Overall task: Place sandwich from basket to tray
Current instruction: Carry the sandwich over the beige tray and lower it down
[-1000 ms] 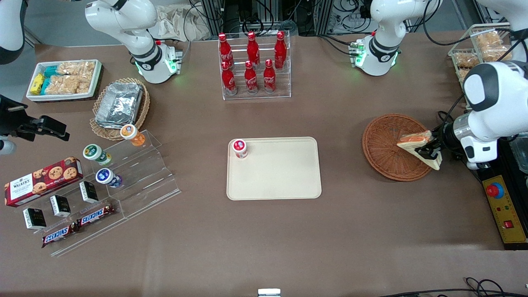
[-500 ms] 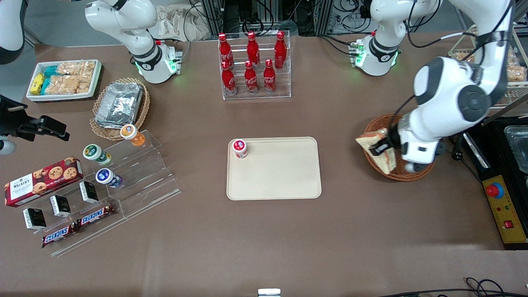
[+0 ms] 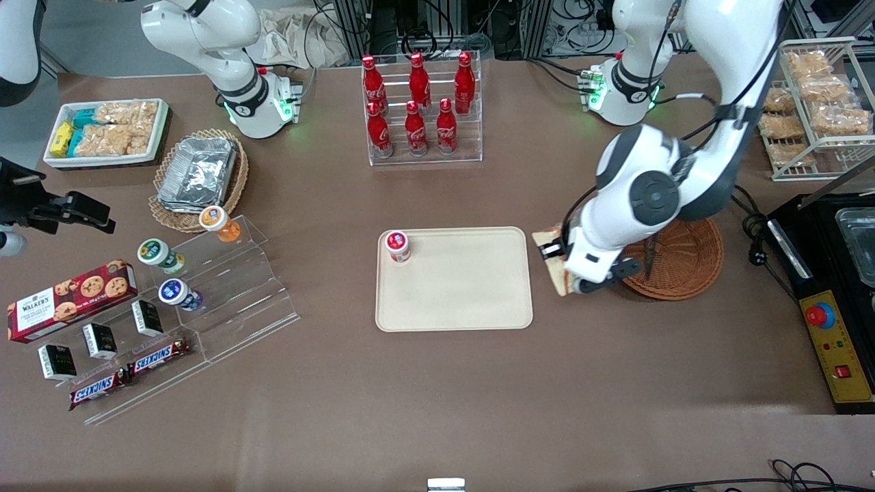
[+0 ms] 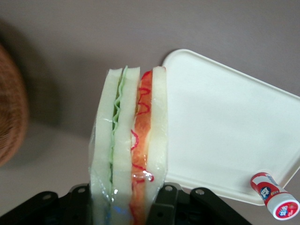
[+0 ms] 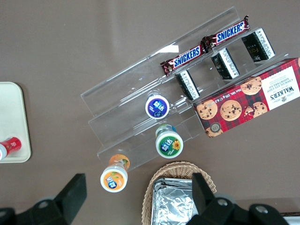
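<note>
My left gripper (image 3: 562, 268) is shut on the sandwich (image 4: 129, 140), a wrapped white-bread wedge with green and orange-red filling. It holds it above the table between the reddish-brown wicker basket (image 3: 687, 263) and the beige tray (image 3: 472, 294), close to the tray's edge. In the front view only a corner of the sandwich (image 3: 549, 240) shows under the wrist. In the left wrist view the tray (image 4: 220, 136) lies just past the sandwich and the basket's rim (image 4: 11, 122) is beside it. The basket holds nothing that shows.
A small red-capped bottle (image 3: 397, 245) stands on the tray's corner toward the parked arm, also in the left wrist view (image 4: 274, 197). A rack of red cola bottles (image 3: 420, 109) stands farther from the camera. A black box with a red button (image 3: 837, 342) lies at the working arm's end.
My left gripper has carried the sandwich out of the basket and across toward the tray, from over the basket's rim to just beside the tray's edge.
</note>
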`<state>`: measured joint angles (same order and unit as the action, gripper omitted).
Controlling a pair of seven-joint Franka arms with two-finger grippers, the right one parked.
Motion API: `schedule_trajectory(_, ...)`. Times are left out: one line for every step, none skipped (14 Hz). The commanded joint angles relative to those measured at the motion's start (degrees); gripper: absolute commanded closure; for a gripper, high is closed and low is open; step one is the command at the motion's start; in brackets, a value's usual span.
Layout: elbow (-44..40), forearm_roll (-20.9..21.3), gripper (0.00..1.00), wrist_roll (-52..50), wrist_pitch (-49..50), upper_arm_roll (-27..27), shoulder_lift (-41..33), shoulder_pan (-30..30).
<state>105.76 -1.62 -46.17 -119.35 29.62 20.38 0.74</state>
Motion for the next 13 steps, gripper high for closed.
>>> schedule_trajectory(-2.6, 4.2, 0.58, -0.3, -2.5, -0.1, 5.4, -2.6)
schedule_trajectory(-2.6, 5.7, 0.58, -0.3, -4.0, -0.1, 6.9, -3.5)
schedule_trajectory(-2.6, 6.8, 0.58, -0.3, -5.6, -0.1, 8.4, -4.3)
schedule_trajectory(-2.6, 8.3, 0.58, -0.3, -6.8, -0.1, 9.8, -5.1)
schedule_trajectory(-2.6, 10.0, 0.57, -0.3, -7.8, -0.1, 11.0, -5.7)
schedule_trajectory(-2.7, 11.5, 0.57, -0.3, -8.7, -0.1, 12.3, -6.2)
schedule_trajectory(-2.7, 12.9, 0.57, -0.3, -9.4, -0.1, 13.3, -6.4)
schedule_trajectory(-2.7, 14.1, 0.56, -0.3, -10.2, -0.1, 14.2, -6.5)
schedule_trajectory(-2.7, 15.0, 0.56, -0.3, -10.7, 0.0, 14.9, -6.7)
schedule_trajectory(-2.8, 15.7, 0.56, -0.3, -11.0, -0.1, 15.7, -7.1)
schedule_trajectory(-3.2, 16.3, 0.56, -0.3, -11.0, -0.1, 16.3, -7.2)
schedule_trajectory(-3.6, 16.5, 0.56, -0.3, -11.0, -0.1, 16.6, -7.2)
schedule_trajectory(-3.8, 16.5, 0.56, -0.3, -11.0, -0.1, 16.8, -7.2)
